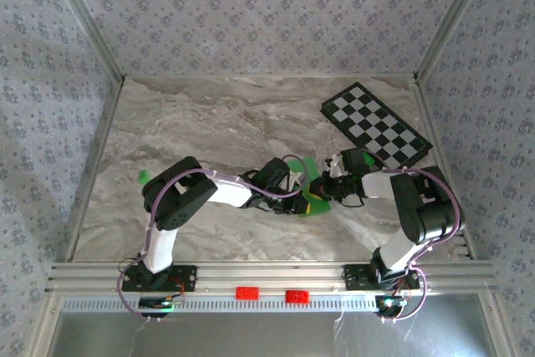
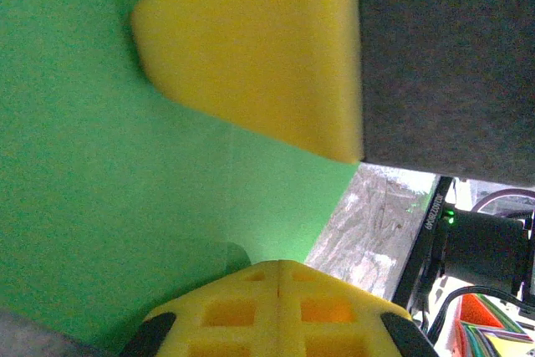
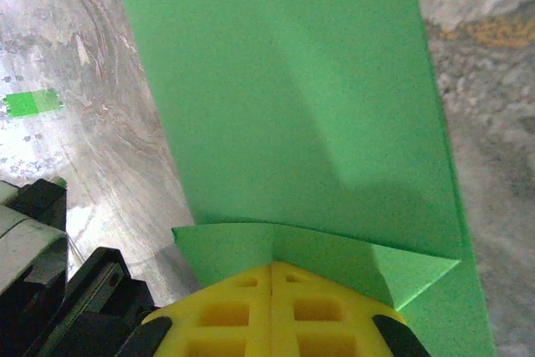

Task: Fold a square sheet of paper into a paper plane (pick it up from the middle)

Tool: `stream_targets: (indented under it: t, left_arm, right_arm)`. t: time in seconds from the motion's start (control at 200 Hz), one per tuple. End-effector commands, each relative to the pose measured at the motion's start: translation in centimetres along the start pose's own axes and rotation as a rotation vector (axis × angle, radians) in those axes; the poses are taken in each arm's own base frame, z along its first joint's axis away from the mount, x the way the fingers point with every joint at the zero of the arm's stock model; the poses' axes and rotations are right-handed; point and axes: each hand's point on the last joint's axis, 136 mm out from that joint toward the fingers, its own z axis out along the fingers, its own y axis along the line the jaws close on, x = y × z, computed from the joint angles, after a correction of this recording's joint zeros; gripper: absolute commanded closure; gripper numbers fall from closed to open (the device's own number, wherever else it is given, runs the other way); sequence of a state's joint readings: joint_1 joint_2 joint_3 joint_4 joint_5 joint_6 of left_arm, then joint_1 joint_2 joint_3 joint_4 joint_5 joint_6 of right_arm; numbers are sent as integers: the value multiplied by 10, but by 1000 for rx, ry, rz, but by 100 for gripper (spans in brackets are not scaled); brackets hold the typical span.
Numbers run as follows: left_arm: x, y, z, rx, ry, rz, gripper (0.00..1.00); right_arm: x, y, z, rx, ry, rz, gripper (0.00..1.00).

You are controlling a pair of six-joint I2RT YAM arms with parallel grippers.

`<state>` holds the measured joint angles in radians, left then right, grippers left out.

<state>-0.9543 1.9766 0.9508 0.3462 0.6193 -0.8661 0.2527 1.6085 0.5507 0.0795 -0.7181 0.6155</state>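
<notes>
1. Top external view: the marble table (image 1: pixel 209 123) carries a checkered board (image 1: pixel 376 125) toward 2 o'clock. Both arms reach inward and meet just past the middle, toward 4 o'clock.
2. The sheet of paper (image 1: pixel 313 166) sits at that meeting point, between the two tools. It is already partly folded, and its long axis runs roughly 12 to 6 o'clock in this view.
3. The left gripper (image 1: pixel 294 192) has the sheet at its 3 o'clock and the right gripper (image 1: pixel 333 187) has it at its 9 o'clock. Neither arm is clearly nearer, so I judge the next crease needs both: one to pin, one to turn.
4. Left wrist view: the yellow pads (image 2: pixel 251 48) are shut together at 6 o'clock. Green paper with a faint upright crease shows above them, and whether either pad presses on it I cannot tell.
5. Right wrist view: the sheet stretches toward 12 o'clock from the shut pads (image 3: pixel 272 307), and a turned-over corner flap (image 3: pixel 318 257) lies just above those pads. Both fingers show, shut together, but I cannot tell whether this tool is pinching the sheet.
6. A small green block (image 1: pixel 142 175) lies well apart at 9 o'clock.
</notes>
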Motion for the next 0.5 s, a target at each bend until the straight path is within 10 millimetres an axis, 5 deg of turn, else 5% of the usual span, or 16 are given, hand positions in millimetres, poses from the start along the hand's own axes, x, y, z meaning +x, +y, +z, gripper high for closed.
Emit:
stream_targets:
  t: [0.0,0.495]
  left_arm:
    - [2,-23,-7,37,-8,23,99]
    - [12,-10,-1,44,10,-6,100]
  right_arm:
    - [25,-51,3,184,51,103,100]
    - [26,-52,3,186,54,106,100]
